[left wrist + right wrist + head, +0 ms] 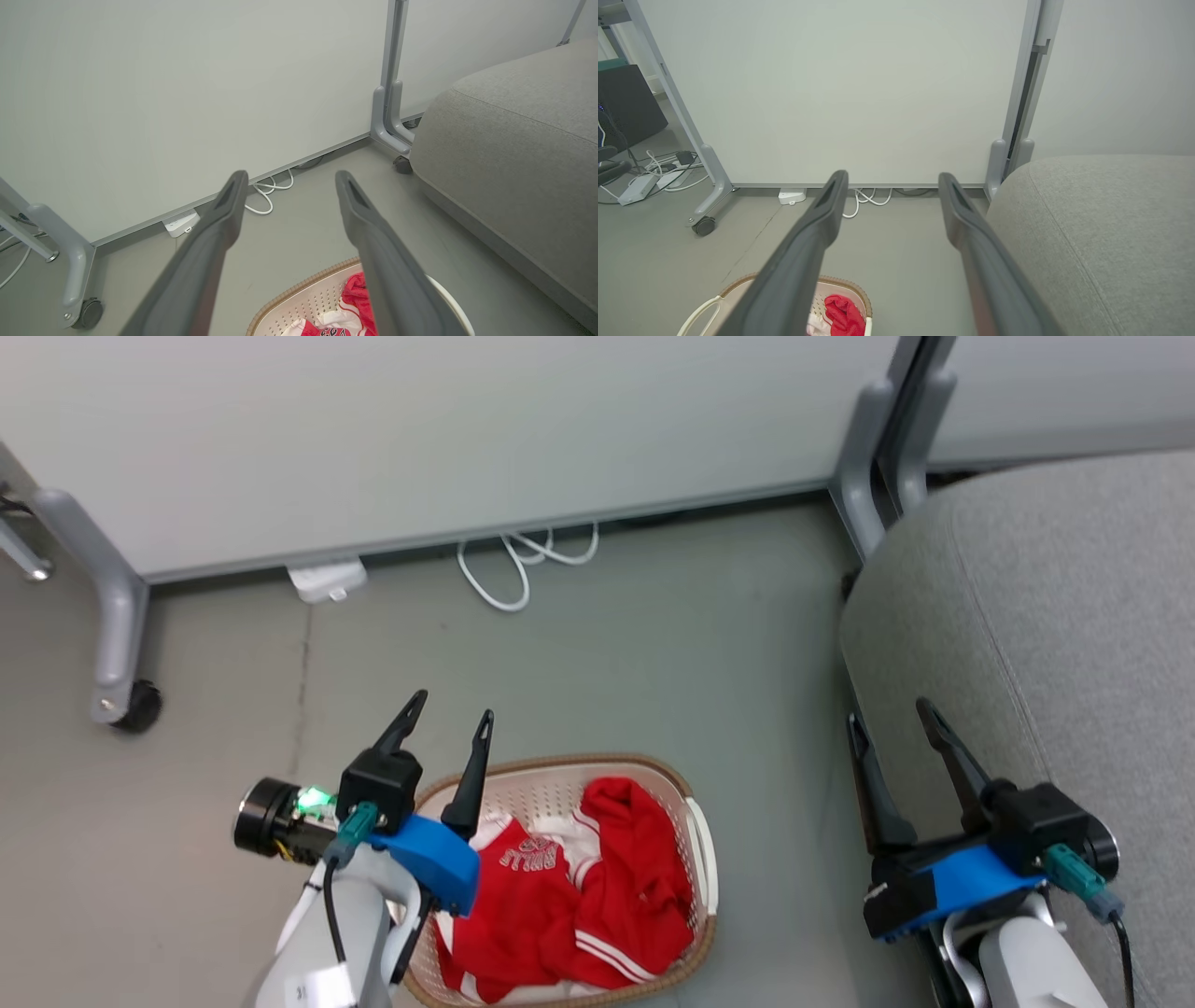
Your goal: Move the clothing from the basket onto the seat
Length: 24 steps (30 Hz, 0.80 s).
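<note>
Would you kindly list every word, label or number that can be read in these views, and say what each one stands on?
White arched lettering on the chest of the red-and-white garment in the basket: upside down in the head view and too blurred to read.
Dark characters on the white sticker on the left forearm: too small and cut off by the picture's edge, unreadable.
No other text can be made out.

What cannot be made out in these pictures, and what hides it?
Head view: the left end effector covers part of the basket; the bottom edge cuts its near end.
Head view: lettering on the clothing is too small to read.
Head view: the right edge cuts off the seat.
</note>
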### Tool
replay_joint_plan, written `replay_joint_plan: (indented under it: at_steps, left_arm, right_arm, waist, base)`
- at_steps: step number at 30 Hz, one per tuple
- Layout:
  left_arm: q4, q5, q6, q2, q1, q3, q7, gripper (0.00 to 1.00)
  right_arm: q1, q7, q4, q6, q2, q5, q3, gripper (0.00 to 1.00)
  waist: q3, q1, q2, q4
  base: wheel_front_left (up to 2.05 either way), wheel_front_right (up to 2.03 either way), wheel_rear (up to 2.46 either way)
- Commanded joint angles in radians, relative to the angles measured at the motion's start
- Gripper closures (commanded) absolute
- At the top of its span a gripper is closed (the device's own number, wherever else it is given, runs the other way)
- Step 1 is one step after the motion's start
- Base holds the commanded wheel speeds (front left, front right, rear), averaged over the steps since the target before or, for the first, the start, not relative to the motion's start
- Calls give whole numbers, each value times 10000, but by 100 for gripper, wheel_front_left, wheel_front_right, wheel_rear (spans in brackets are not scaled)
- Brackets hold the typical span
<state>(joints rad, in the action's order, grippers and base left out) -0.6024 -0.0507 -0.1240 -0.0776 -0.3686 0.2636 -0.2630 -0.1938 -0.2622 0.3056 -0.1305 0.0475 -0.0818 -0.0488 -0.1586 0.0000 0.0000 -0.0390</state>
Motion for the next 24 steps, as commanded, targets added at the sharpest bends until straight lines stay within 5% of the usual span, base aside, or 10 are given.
replay_joint_plan:
  at_steps: [1, 24]
  left_arm:
    - [-383, 29, -62, -146, -500, 185, -28, 0]
    - [-5833, -627, -64, -1184, -4957, 5007, 397, 0]
  right_arm:
    - [-325, -41, -77, -4, 53, -51, -101, 0]
    - [-3103, -41, -995, -4, 41, -452, -509, 0]
  waist:
    - [-883, 0, 0, -521]
    - [-5581, 0, 0, -1949]
  base:
    - [0, 0, 0]
    - [0, 0, 0]
